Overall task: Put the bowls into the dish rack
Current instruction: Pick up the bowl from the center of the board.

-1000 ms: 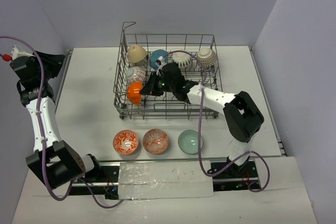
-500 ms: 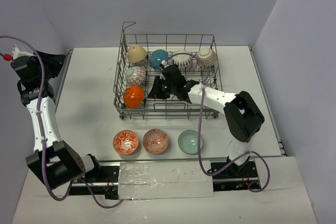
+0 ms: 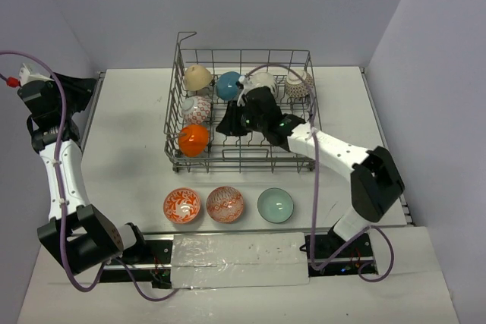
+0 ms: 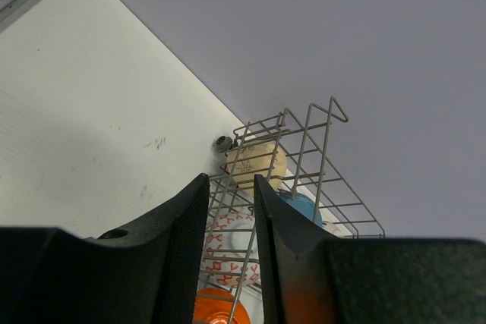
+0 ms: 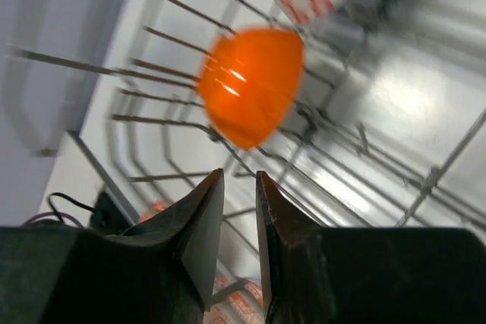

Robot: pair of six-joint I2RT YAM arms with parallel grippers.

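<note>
The rack (image 3: 241, 158) stands mid-table (image 3: 129, 149) and holds six bowls. Along its far side, left to right, are a tan bowl (image 3: 197, 77), a teal bowl (image 3: 228, 85), a striped bowl (image 3: 266, 80) partly hidden by the right arm, and a patterned bowl (image 3: 298, 85). Down its left side sit a red-white bowl (image 3: 196, 108) and, nearer, an orange bowl (image 3: 194, 139), tilted among the tines with its rounded outside showing. The right tool (image 5: 239, 174) is inside the rack, just right of the orange bowl and apart from it. Its jaws are slightly parted and released, with nothing between them. Three bowls lie on the table in a row before the rack: a left red bowl (image 3: 182, 205), a middle red bowl (image 3: 225, 204) and a green bowl (image 3: 275, 205). The left tool (image 4: 229, 180) is raised by the table's left edge, aimed toward the rack, jaws released and empty
</note>
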